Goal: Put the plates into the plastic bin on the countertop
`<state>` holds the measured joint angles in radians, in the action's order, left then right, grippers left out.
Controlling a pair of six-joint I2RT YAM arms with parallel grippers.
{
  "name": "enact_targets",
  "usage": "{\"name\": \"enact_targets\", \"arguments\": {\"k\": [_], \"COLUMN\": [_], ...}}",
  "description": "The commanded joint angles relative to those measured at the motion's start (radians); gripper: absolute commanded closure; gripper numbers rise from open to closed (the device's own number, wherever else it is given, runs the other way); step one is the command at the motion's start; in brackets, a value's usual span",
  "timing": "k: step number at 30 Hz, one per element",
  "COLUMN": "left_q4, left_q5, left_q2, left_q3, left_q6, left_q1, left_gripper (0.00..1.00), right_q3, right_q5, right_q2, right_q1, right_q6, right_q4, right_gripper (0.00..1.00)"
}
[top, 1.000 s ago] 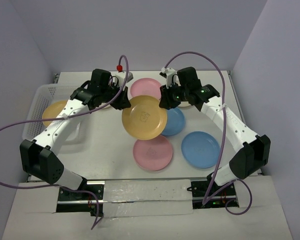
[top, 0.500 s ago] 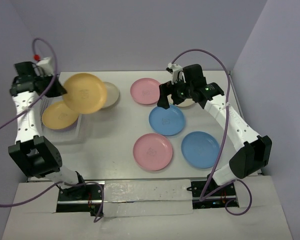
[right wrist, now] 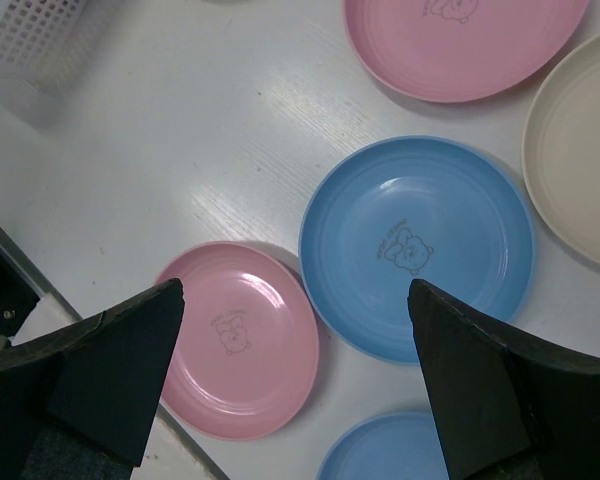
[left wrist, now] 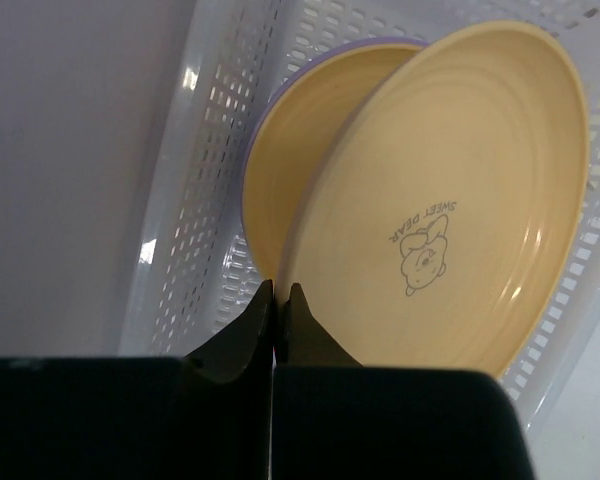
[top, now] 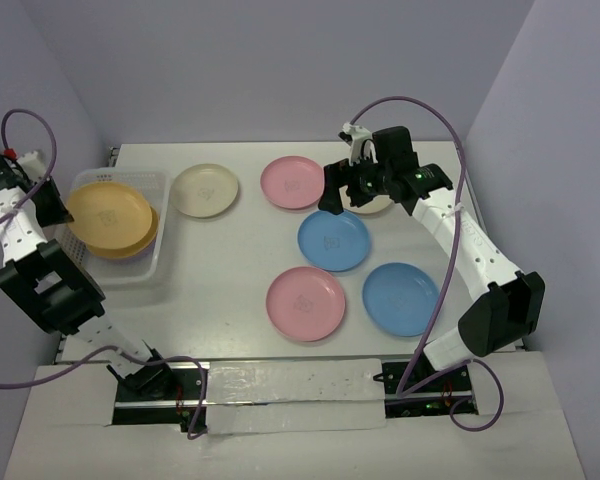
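Note:
My left gripper [top: 52, 203] [left wrist: 278, 288] is shut on the rim of a yellow plate [top: 105, 212] [left wrist: 450, 200], holding it tilted over the plastic bin [top: 145, 268] [left wrist: 205, 210]. Inside the bin lies another yellow plate [left wrist: 290, 170] on a purple one [left wrist: 246, 190]. My right gripper [top: 342, 196] [right wrist: 295, 290] hangs open and empty above a blue plate [top: 333, 240] [right wrist: 415, 250]. On the countertop [top: 230, 260] also lie a cream plate [top: 205, 189], two pink plates [top: 291, 183] [top: 305, 304] and a second blue plate [top: 401, 298].
A further cream plate [top: 378, 205] [right wrist: 580, 150] lies partly under my right wrist. The bin stands at the left edge of the countertop, close to the side wall. My left arm's purple cable [top: 20, 115] loops above the bin's far corner.
My left arm has swung the yellow plate from the table's middle to over the bin. The right gripper let go of that plate, opened wide and stayed above the blue plate.

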<state>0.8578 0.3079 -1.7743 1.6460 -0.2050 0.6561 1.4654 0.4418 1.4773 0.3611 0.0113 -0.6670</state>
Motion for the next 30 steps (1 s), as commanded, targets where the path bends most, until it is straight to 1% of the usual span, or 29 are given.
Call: {"name": "enact_targets", "arguments": {"k": [1, 3, 5, 7, 8, 11, 12, 14, 16, 17, 18, 20, 22, 23, 25, 28, 30], "left_q4": [-0.012, 0.007, 0.007, 0.002, -0.003, -0.021, -0.028, -0.015, 0.023, 0.033, 0.036, 0.031, 0.026, 0.023, 0.024, 0.029, 0.027], "left_q5": [-0.001, -0.001, -0.006, 0.0, 0.01, 0.141, 0.183, 0.244, 0.272, 0.263, 0.262, 0.266, 0.251, 0.244, 0.251, 0.254, 0.227], "left_q2": [-0.04, -0.049, -0.041, -0.021, -0.008, 0.065, 0.097, 0.168, 0.192, 0.215, 0.231, 0.245, 0.223, 0.197, 0.13, 0.021, -0.021], "left_q3": [0.054, 0.08, 0.091, 0.104, 0.111, 0.138, 0.135, 0.124, 0.109, 0.077, 0.051, 0.011, -0.015, -0.017, -0.006, 0.028, 0.043], "left_q6": [-0.032, -0.049, -0.057, -0.064, -0.07, -0.138, -0.171, -0.299, -0.361, -0.447, -0.503, -0.559, -0.6, -0.61, -0.63, -0.64, -0.645], "left_q1": [-0.008, -0.015, -0.021, -0.022, -0.023, -0.032, -0.055, -0.14, -0.239, -0.323, -0.386, -0.512, -0.584, -0.629, -0.675, -0.718, -0.74], "left_gripper": [0.84, 0.5, 0.22, 0.04, 0.01, 0.01, 0.01, 0.01, 0.01, 0.01, 0.01, 0.01, 0.02, 0.05, 0.1, 0.16, 0.19], "right_q3": [0.01, 0.01, 0.01, 0.012, 0.012, 0.01, 0.008, 0.008, 0.007, 0.005, 0.002, -0.006, -0.011, -0.014, -0.017, -0.013, -0.014], "right_q5": [0.022, 0.02, 0.021, 0.022, 0.023, 0.026, 0.026, 0.027, 0.029, 0.032, 0.036, 0.044, 0.05, 0.055, 0.063, 0.069, 0.069], "right_q2": [-0.017, -0.017, -0.017, -0.017, -0.017, -0.014, -0.013, -0.009, -0.005, -0.003, -0.001, 0.001, 0.001, 0.003, 0.001, -0.002, -0.009], "right_q1": [-0.014, -0.017, -0.021, -0.025, -0.025, -0.028, -0.03, -0.037, -0.043, -0.053, -0.061, -0.082, -0.099, -0.113, -0.135, -0.165, -0.183], "right_q6": [-0.009, -0.006, -0.005, -0.006, -0.007, -0.008, -0.008, -0.007, -0.007, -0.009, -0.01, -0.01, -0.01, -0.01, -0.01, -0.008, -0.005], "right_q4": [0.025, 0.022, 0.02, 0.02, 0.02, 0.021, 0.021, 0.021, 0.022, 0.024, 0.024, 0.026, 0.026, 0.025, 0.02, 0.009, 0.003], "right_gripper": [0.0, 0.0, 0.0, 0.0, 0.0, 0.0, 0.0, 0.0, 0.0, 0.0, 0.0, 0.0, 0.0, 0.0, 0.0, 0.0, 0.0]}}
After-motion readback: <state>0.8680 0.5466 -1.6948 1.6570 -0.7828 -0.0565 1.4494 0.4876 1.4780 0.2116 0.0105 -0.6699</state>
